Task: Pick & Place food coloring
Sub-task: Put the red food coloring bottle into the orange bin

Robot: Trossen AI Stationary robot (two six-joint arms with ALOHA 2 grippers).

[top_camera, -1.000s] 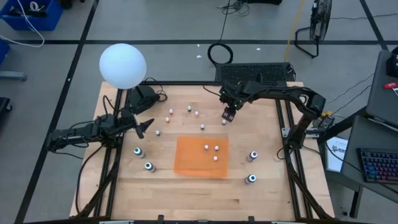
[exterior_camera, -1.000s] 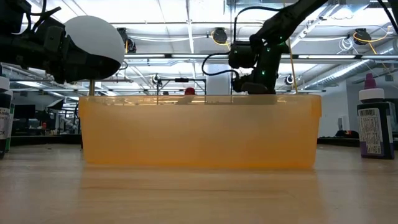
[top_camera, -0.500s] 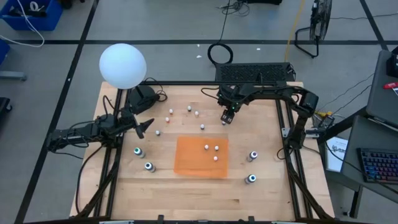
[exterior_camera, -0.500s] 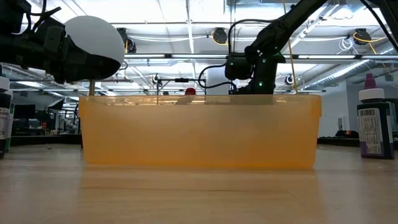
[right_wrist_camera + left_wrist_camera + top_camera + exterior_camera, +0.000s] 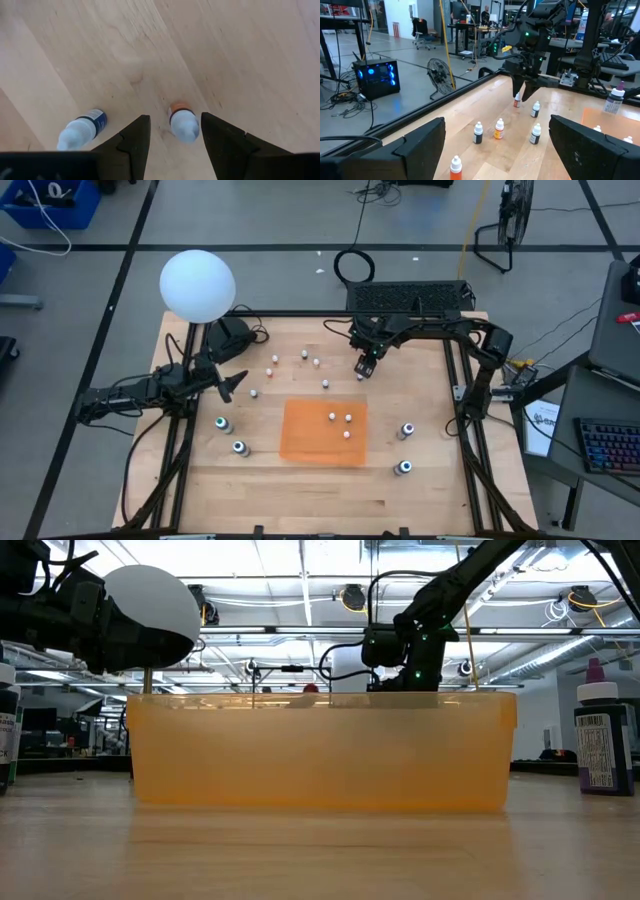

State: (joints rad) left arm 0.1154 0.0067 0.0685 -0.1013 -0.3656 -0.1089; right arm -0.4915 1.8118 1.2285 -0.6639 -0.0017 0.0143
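Several tiny white-topped bottles stand on the far half of the table, among them one with an orange band (image 5: 183,122) and one with a blue band (image 5: 82,130). My right gripper (image 5: 362,370) is open and points down, with a finger on either side of the orange-banded bottle (image 5: 360,377) and a gap to each. It also shows from the side in the left wrist view (image 5: 522,92). Three tiny bottles (image 5: 346,434) stand in the orange tray (image 5: 300,442). Larger grey bottles (image 5: 221,423) (image 5: 407,430) stand beside the tray. My left gripper (image 5: 235,385) is open and empty at the table's left.
A white globe lamp (image 5: 197,285) stands at the far left corner. In the low view the orange tray's wall (image 5: 320,750) hides the table behind it. A larger bottle (image 5: 603,730) stands at the right. Bare wood lies in front of the tray.
My right gripper has come down over the orange-banded bottle, going a little toward the table's left edge; its arm has folded lower. The bottles have stayed where they were.
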